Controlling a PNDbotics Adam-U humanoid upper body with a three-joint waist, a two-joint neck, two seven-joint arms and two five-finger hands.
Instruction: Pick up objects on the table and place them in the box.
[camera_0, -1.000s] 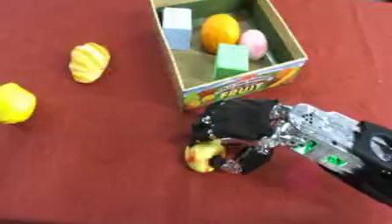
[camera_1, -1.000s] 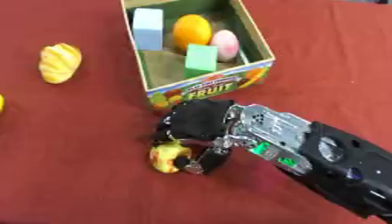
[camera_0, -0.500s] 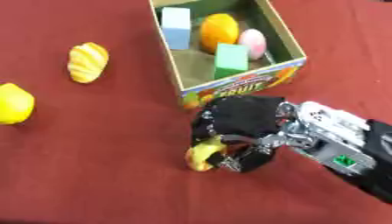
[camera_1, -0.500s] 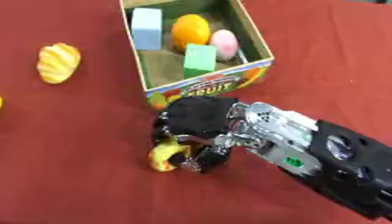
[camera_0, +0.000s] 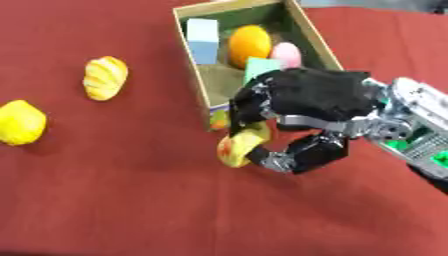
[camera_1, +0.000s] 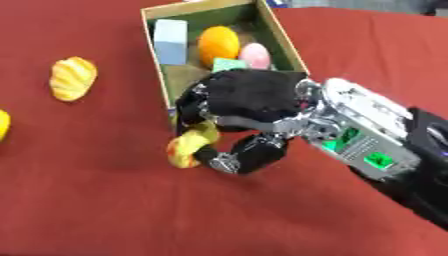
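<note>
**Yellow fruit held just before the box**

While my right hand (camera_0: 306, 107) curls round it, the small yellow fruit (camera_0: 238, 147) with a reddish blush sits pinched between my fingers (camera_0: 249, 107) above and my thumb (camera_0: 302, 155) below. It shows at the left side of my hand, in front of the near wall of the box, close to that wall's left corner. It is off the counter.

Beyond it stands the box (camera_1: 160, 70), a cardboard one, open at the top, with a printed front that my hand mostly hides. Inside it lie a pale blue block (camera_1: 170, 34) at the far left, an orange (camera_1: 218, 44) beside that, a pink egg-shaped thing (camera_1: 255, 54) to the right of the orange, and a green block (camera_1: 227, 65) nearer me, partly covered by the back of my hand.

Out to the left on the red counter (camera_0: 105, 200) lies a striped yellow bread roll (camera_0: 105, 78), well apart from the box. Farther left and nearer me sits a lemon (camera_0: 19, 122), close to the view's edge.

My right arm (camera_1: 385, 150), silver and black with green parts showing, comes in from the right.
</note>
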